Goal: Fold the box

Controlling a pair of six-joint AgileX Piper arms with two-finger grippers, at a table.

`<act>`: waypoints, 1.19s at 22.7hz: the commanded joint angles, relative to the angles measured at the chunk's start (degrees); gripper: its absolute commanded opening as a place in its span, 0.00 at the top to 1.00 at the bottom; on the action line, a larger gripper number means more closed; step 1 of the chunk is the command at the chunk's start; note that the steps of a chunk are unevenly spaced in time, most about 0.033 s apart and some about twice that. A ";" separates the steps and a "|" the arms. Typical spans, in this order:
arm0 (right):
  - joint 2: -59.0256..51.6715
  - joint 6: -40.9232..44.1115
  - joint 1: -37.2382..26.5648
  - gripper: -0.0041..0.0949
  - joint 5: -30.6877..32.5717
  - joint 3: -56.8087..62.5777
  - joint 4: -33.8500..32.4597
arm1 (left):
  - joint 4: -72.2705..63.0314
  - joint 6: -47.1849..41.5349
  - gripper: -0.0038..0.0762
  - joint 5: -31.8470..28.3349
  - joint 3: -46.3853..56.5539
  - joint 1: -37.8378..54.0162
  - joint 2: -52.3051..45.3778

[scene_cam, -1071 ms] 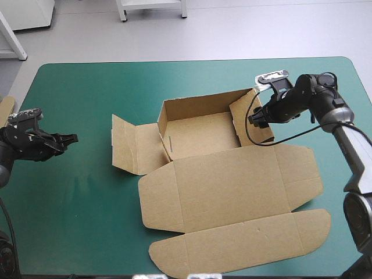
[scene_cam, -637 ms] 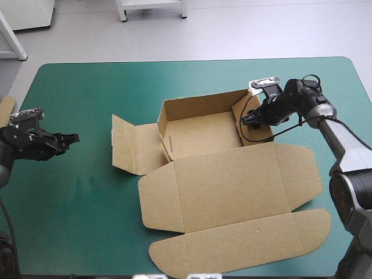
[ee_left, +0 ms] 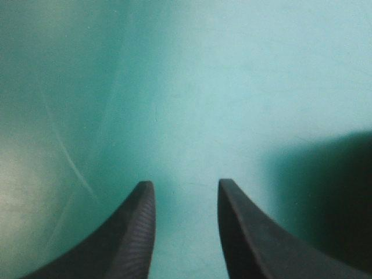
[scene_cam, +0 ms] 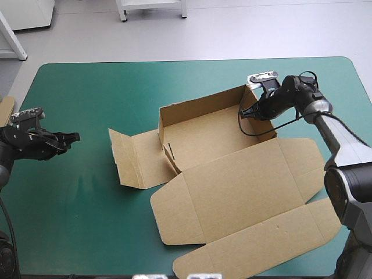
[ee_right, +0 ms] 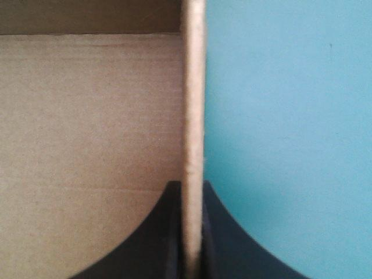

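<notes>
A table with a teal-green cover fills most of the high view. The brown box lies open on it, from the middle toward the near right corner and slightly askew to the table's edges. Its tray is the part farthest from the camera, with the far wall raised and a low wall on the left. The large lid lies flat toward the near edge, and its rounded end flap reaches close to that edge. A side flap is spread on the cover just left of the tray.

The right arm comes in over the table's right side, and the right gripper meets the box at the tray's right wall. In the right wrist view its black fingers are pinched almost together on the wall's upright edge. One finger sits inside the tray over the brown floor and the other outside over bare cover.

The left gripper hangs low near the table's left edge, well apart from the box. Only bare cover lies between it and the side flap. In the left wrist view its fingers stand a moderate gap apart, holding nothing, with plain cover ahead of them.

A small edge of more brown board shows at the table's left edge, beyond the left arm
</notes>
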 commanded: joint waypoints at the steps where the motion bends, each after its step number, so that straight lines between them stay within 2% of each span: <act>1: -3.55 0.65 -0.44 0.98 -2.06 -2.00 -0.20 | -1.91 0.02 0.63 -2.64 -1.54 0.00 -1.76; 6: -8.25 -0.07 -3.44 0.98 -3.50 -2.00 3.04 | -8.83 4.76 0.63 -4.20 -1.54 0.00 -1.52; 12: -14.23 -7.08 -10.55 0.98 -4.14 -2.00 13.87 | -17.93 11.17 0.63 -5.38 -1.54 0.00 1.03; 17: -17.14 -12.80 -15.53 0.98 -1.57 -2.00 23.56 | -24.60 15.69 0.63 -5.38 -1.54 0.00 4.59; 20: -18.28 -16.74 -18.43 0.98 2.45 -2.00 30.36 | -30.48 19.65 0.63 -4.55 -1.54 0.00 6.63; 22: -18.88 -19.01 -19.68 0.98 5.45 -2.00 34.19 | -36.13 23.73 0.63 -3.21 -1.54 0.00 7.71; 24: -19.37 -20.84 -19.78 0.98 8.60 -2.00 36.47 | -47.30 31.79 0.63 -0.25 -1.54 0.00 8.83; 26: -19.47 -21.44 -19.44 0.98 9.87 -2.00 38.78 | -58.52 39.33 0.63 4.86 -1.54 0.00 10.16; 27: -19.47 -21.84 -19.44 0.98 10.14 -2.00 40.26 | -65.85 43.29 0.63 9.90 -1.54 0.00 11.36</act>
